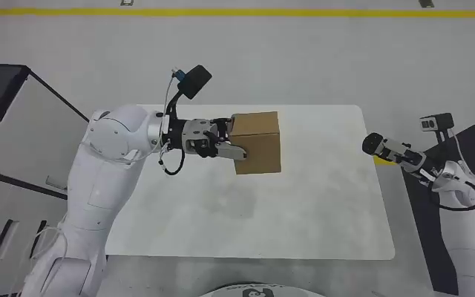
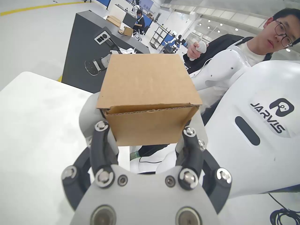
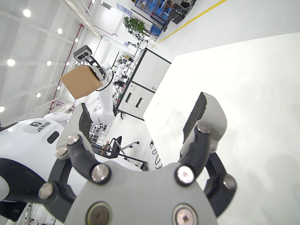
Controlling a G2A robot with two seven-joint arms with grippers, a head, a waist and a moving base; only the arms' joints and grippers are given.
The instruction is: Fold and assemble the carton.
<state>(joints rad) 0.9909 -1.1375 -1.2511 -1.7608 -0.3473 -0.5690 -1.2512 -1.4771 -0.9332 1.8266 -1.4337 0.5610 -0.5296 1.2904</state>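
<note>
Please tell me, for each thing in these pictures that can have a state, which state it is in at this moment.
Carton: folded into a box, the flap facing the left wrist camera not fully shut, held off the table.
Left gripper: shut on the carton, one finger on each of two opposite sides.
Right gripper: open, holding nothing, beside the table's edge.

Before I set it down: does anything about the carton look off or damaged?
Mostly fine: the brown cardboard carton is folded into a box and undented in the left gripper. Only its flap edge facing the fingers gapes along nearly its whole length.
</note>
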